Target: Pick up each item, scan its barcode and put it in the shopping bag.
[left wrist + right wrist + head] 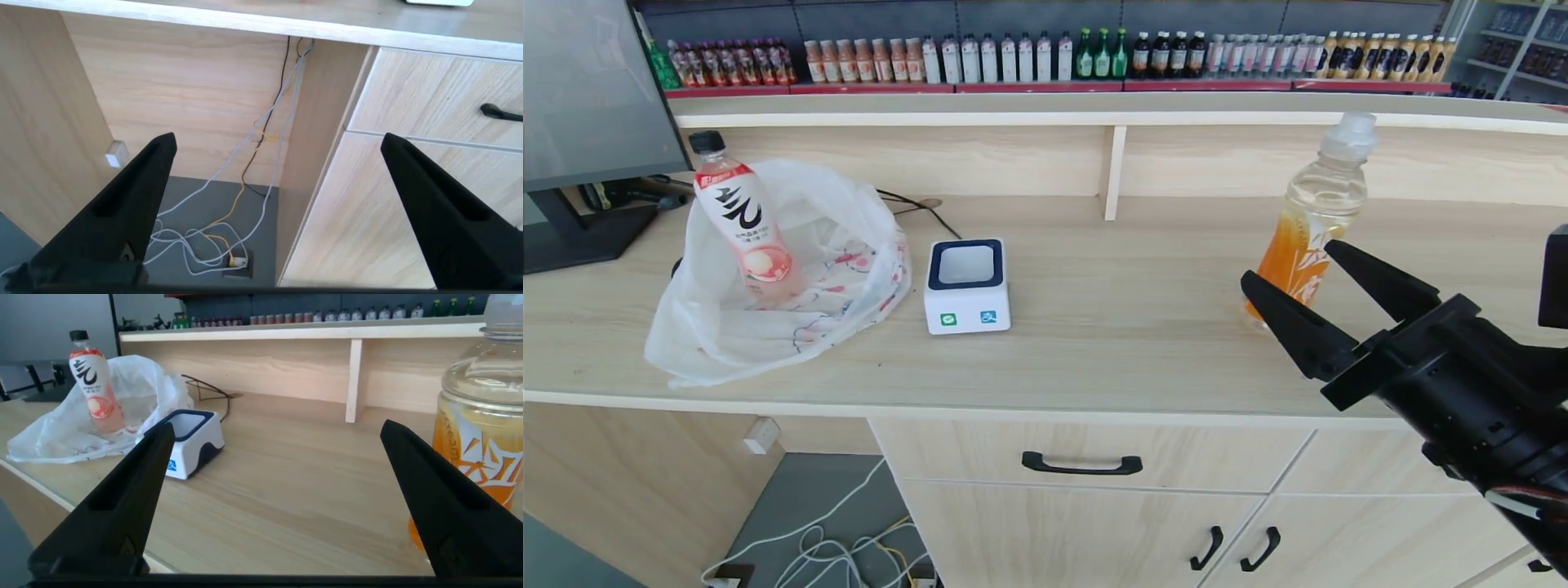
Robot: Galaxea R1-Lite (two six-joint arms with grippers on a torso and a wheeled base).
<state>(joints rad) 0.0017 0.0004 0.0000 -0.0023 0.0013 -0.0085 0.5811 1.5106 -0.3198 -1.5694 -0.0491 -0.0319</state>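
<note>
An orange drink bottle [1313,212] with a white cap stands upright on the counter at the right; it is also in the right wrist view [482,433]. My right gripper [1298,282] hangs open just in front of it, fingers spread, nothing held. A pink-labelled bottle [743,220] with a black cap stands inside the white plastic shopping bag [849,269] at the left. The white barcode scanner [966,286] sits mid-counter beside the bag. My left gripper [274,212] is open below the counter edge, facing the cabinet recess.
A monitor stand [580,229] occupies the counter's far left. A raised wooden shelf [1111,155] with a divider runs along the back. Drawers with black handles [1082,465] sit below. Cables [245,212] lie on the floor under the counter.
</note>
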